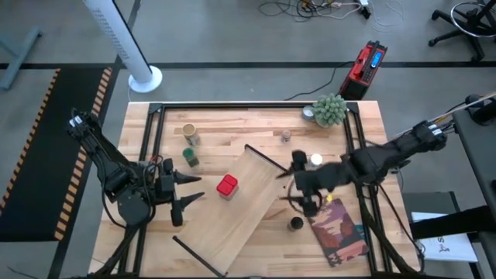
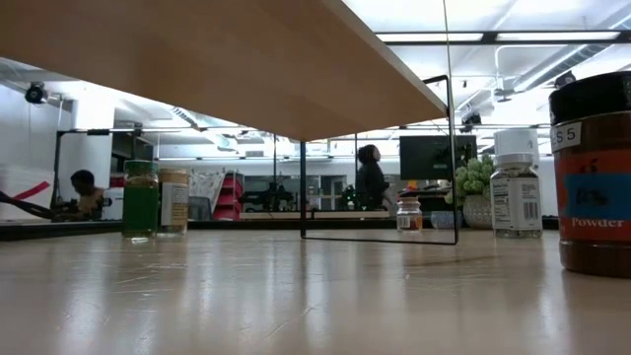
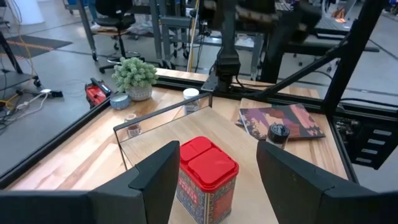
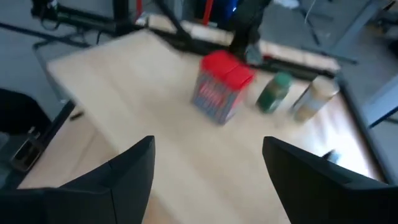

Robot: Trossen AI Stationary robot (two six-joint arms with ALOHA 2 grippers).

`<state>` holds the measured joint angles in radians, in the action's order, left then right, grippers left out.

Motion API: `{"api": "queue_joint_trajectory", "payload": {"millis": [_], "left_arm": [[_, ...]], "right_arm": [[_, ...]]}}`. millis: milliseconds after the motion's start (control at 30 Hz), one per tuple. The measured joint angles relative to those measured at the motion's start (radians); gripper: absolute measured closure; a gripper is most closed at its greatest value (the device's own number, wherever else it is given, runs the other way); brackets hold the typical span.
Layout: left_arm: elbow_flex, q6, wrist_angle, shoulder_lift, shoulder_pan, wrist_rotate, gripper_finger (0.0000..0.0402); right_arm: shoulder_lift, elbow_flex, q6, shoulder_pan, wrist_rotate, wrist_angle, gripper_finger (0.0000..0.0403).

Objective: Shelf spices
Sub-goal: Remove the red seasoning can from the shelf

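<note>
The shelf point(image 1: 232, 213) is laid diagonally across the bench, its long axis running front-left to back-right, with the red spice tin point(image 1: 226, 186) upright on it. Nothing is held by either the parted left gripper point(image 1: 188, 190) or the wide-parted right gripper point(image 1: 288, 180).

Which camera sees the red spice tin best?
The left wrist view: the red spice tin stands close and sharp. The high view shows only its top, the right wrist view shows it blurred, the low view not at all.

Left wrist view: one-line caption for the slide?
Left gripper open, fingers flanking the red spice tin standing upright on the shelf, book and potted plant beyond.
</note>
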<state>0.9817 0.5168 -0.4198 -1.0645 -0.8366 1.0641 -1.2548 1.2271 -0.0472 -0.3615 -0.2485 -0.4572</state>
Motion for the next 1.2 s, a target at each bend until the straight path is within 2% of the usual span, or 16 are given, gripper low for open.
{"api": "queue_joint_trajectory", "payload": {"millis": [167, 467, 733, 1000, 1200], "left_arm": [[0.0, 0.033, 0.002, 0.0, 0.003, -0.008, 0.0198], [0.0, 0.057, 0.002, 0.004, 0.003, -0.036, 0.0198], [0.0, 0.076, 0.0, 0.014, 0.003, -0.081, 0.0198], [0.0, 0.077, -0.007, 0.025, 0.007, -0.088, 0.0198], [0.0, 0.083, -0.009, 0.026, 0.003, -0.09, 0.0198]], "right_arm": [[-0.047, 0.103, -0.072, 0.095, 0.098, -0.038, 0.0136], [-0.234, 0.286, -0.163, 0.215, 0.292, -0.194, 0.0124], [-0.368, 0.447, -0.307, 0.228, 0.311, -0.32, 0.0112], [-0.552, 0.686, -0.401, 0.265, 0.426, -0.411, 0.0116], [-0.686, 0.848, -0.474, 0.285, 0.455, -0.48, 0.0117]]}}
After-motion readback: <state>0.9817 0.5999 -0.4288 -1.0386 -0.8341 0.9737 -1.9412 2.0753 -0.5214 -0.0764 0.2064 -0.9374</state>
